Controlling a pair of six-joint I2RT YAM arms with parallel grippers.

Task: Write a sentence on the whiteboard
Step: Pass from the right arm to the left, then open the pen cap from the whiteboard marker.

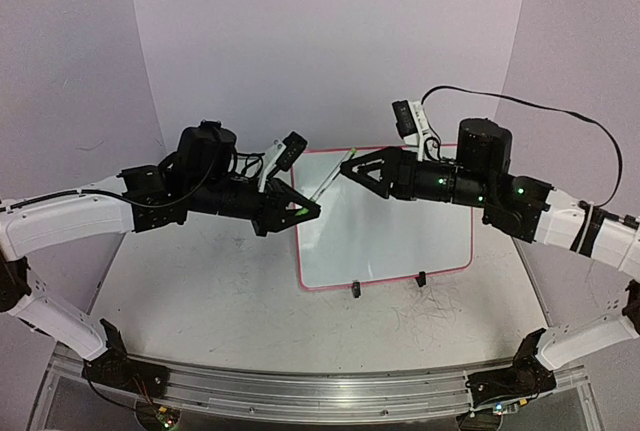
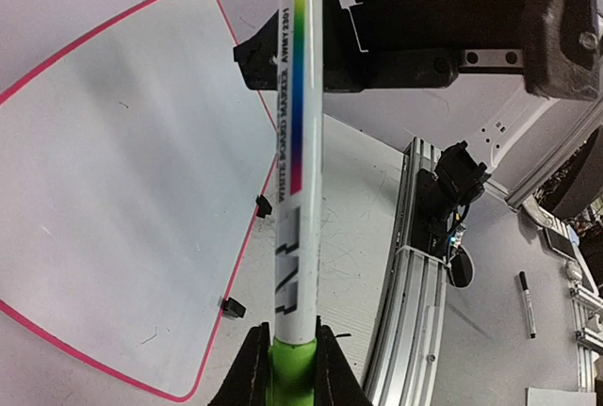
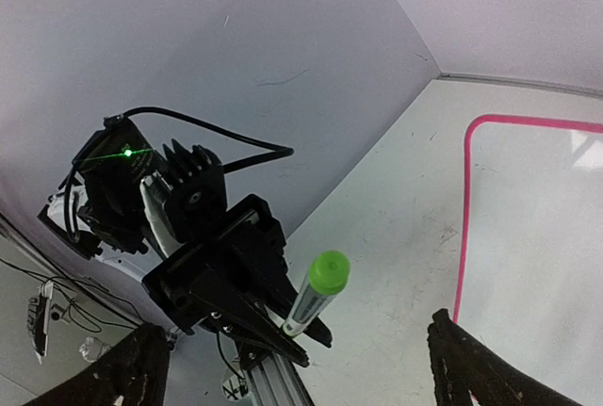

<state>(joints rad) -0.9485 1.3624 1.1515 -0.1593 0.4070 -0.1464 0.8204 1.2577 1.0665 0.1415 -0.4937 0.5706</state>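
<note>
Left tool (image 1: 308, 209) seemingly over whiteboard (image 1: 400, 241) edge

whiteboard (image 1: 400, 241): glossy, smooth | marker (image 2: 300, 189): shiny plastic | rail (image 1: 300, 391): brushed metal | table (image 1: 200, 301): matt, scuffed

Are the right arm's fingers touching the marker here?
Apart. The right wrist view shows the marker centred between the wide-spread right fingers, with clear space on both sides.

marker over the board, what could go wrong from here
The left end effector grips the marker only by one green end, so it could pivot or slip when pressed down. The open right end effector sits close to its far end and could knock it while pulling away.
</note>
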